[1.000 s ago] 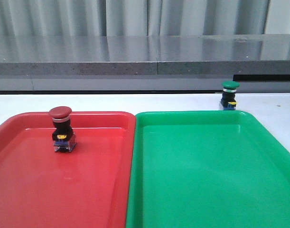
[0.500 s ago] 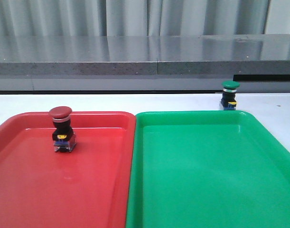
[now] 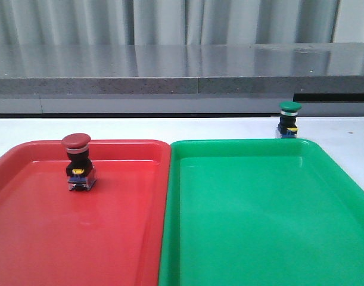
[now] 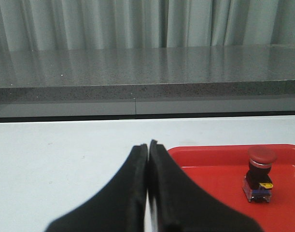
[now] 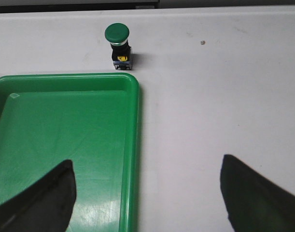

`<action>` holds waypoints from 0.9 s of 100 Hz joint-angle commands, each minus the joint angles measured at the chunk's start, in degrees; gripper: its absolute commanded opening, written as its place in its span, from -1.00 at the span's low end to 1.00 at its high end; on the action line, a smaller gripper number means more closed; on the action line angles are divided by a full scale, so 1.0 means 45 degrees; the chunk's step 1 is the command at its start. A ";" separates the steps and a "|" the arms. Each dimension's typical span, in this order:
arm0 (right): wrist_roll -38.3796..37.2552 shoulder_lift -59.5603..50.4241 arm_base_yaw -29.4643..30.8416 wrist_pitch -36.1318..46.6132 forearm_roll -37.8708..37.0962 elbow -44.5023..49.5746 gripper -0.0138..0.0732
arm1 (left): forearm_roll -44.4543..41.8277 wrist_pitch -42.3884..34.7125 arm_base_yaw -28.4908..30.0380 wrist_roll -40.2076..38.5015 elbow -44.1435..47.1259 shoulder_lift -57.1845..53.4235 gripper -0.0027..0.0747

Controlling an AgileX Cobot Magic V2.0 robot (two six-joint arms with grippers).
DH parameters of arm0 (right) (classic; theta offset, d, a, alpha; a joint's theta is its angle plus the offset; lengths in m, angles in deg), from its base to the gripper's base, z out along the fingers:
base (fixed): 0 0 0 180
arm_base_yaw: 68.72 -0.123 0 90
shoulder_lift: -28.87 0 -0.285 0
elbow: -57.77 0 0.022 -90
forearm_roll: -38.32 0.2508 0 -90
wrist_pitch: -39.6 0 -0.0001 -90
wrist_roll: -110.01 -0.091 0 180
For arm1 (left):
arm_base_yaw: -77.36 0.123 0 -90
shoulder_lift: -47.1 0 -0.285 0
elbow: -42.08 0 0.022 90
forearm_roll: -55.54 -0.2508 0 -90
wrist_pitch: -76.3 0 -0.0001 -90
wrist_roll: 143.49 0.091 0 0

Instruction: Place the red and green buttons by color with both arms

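The red button [image 3: 77, 162] is seen upright inside the red tray [image 3: 27, 238], near its far rim; the green button [image 3: 288, 120] stands on the white counter [image 3: 170, 128] just beyond the far rim of the green tray [image 3: 259, 238]; the left gripper [image 4: 148, 145] has its fingers pressed together, holding nothing; the right gripper [image 5: 147, 188] has its fingers spread wide above the green tray's edge.
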 commanded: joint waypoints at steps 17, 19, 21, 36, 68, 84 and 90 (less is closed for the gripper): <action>0.0002 0.2036 -0.0173 0.1288 0.0011 -0.2133 0.70 | 0.0007 -0.1023 0.0010 -0.0025 0.0331 -0.0390 -0.98; 0.0002 0.2308 -0.0238 0.1288 0.0011 -0.2348 0.70 | 0.0007 -0.1023 0.0010 -0.0025 0.0331 -0.0390 -0.98; 0.0002 0.2587 -0.0298 0.1288 0.0011 -0.2565 0.70 | 0.0007 -0.1023 0.0010 -0.0025 0.0331 -0.0390 -0.98; 0.0002 0.4685 -0.0891 0.1276 0.0011 -0.4154 0.70 | 0.0007 -0.1023 0.0010 -0.0025 0.0331 -0.0390 -0.98; 0.0002 0.9014 -0.1264 0.1192 0.0011 -0.7693 0.70 | 0.0007 -0.1023 0.0010 -0.0025 0.0331 -0.0390 -0.98; 0.0002 1.0546 -0.1264 0.1160 0.0011 -0.8941 0.70 | 0.0007 -0.1023 0.0010 -0.0025 0.0331 -0.0390 -0.98; 0.0002 1.1048 -0.1264 0.1210 0.0011 -0.9301 0.70 | 0.0007 -0.1023 0.0010 -0.0025 0.0331 -0.0390 -0.98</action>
